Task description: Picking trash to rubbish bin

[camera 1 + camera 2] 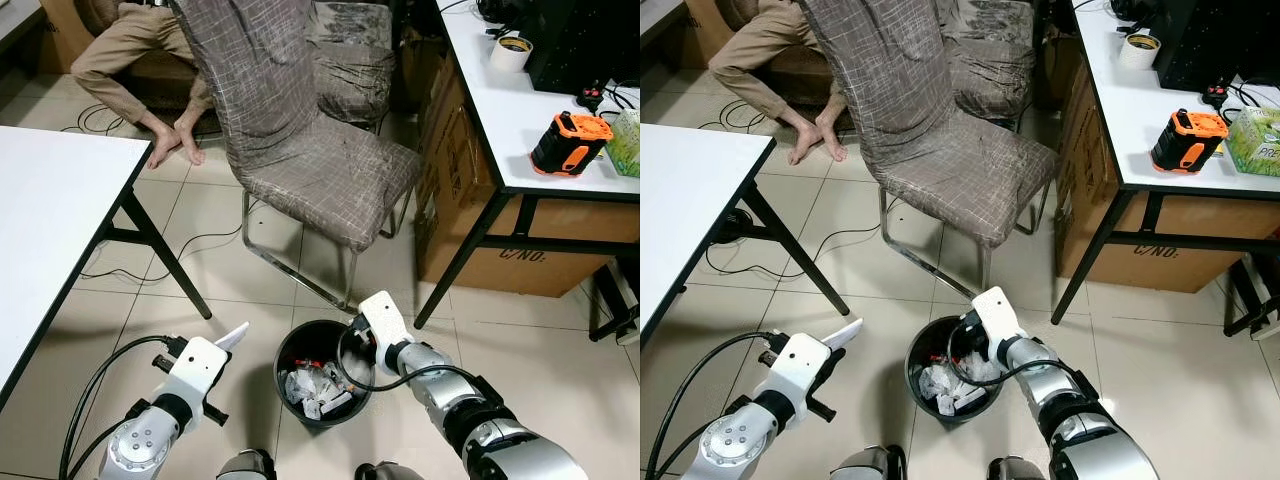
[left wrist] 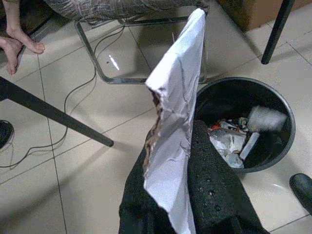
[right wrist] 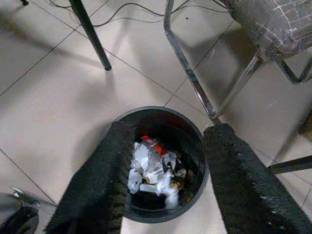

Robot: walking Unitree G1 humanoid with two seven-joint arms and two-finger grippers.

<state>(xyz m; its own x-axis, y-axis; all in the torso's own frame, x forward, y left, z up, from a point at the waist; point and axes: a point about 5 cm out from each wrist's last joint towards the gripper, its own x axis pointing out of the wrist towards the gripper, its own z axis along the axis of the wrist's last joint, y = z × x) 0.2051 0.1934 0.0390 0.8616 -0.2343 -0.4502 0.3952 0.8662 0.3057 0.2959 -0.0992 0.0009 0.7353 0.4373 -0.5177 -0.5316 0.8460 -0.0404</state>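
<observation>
Now I am holding a torn sheet of white paper (image 2: 173,126) in my left claw (image 1: 222,345), clenched on its lower part, at about 9 o'clock from the rubbish bin (image 1: 288,352). It is looking very light but stiff, so I judge the grip near the edge is enough, but it may flutter or stick when released. My right claw (image 3: 163,170) is hanging released over the bin, which already has crumpled trash (image 3: 153,168).

Round black rubbish bin (image 1: 322,373) upright on tiled floor, part-filled with crumpled white trash (image 3: 151,170). Torn white paper scrap (image 2: 175,131) pinched upright beside bin.
</observation>
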